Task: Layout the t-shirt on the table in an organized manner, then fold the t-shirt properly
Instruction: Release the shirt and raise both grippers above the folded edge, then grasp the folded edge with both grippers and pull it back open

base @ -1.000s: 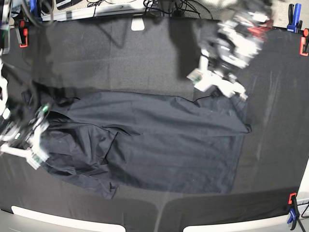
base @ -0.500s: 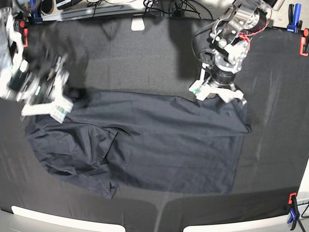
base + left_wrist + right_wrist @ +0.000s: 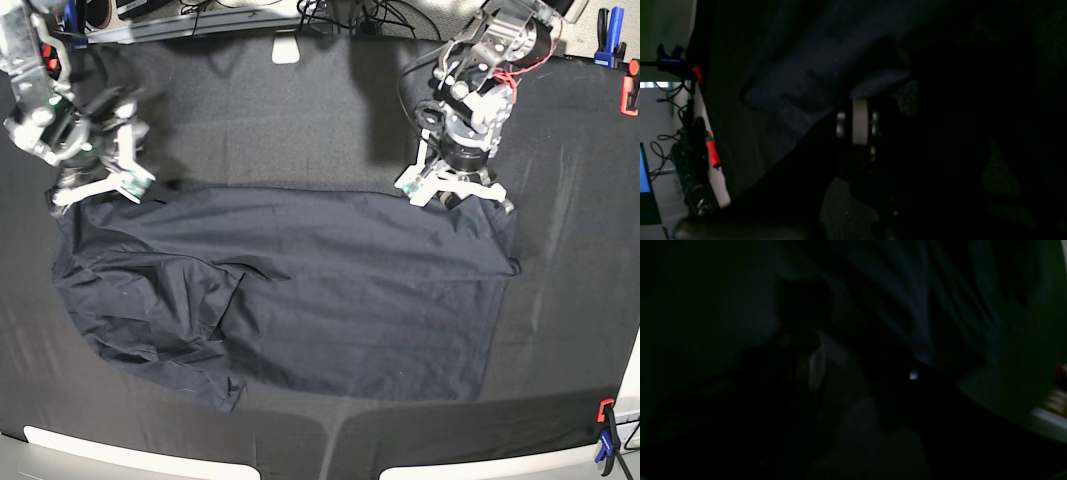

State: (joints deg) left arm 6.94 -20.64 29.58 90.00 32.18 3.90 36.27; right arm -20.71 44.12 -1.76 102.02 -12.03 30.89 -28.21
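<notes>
Fabric position first: the t-shirt (image 3: 290,300) lies spread across the middle of the table (image 3: 250,110), long axis running side to side, hem end toward the base view's right. Its far edge is fairly straight; the near-left portion is bunched into folds around a tucked sleeve, so I judge the layout stage incomplete.

I have the left gripper (image 3: 452,192) planted on the far hem corner. Its jaws are fully closed, and the left wrist view shows cloth drawn up to the fingers (image 3: 859,121), so I take it as pinching the t-shirt edge. I judge this grip serves as an anchor, letting the opposite end be tensioned against it.

I am moving the right gripper (image 3: 98,180) over the far-left corner of the garment, jaws standing apart, fingertips well above the fabric. The right wrist view is too dark to show this clearly. I judge this move prepares a matching corner pinch, so both far corners can be pulled taut and the wrinkled shoulder region flattened.
</notes>
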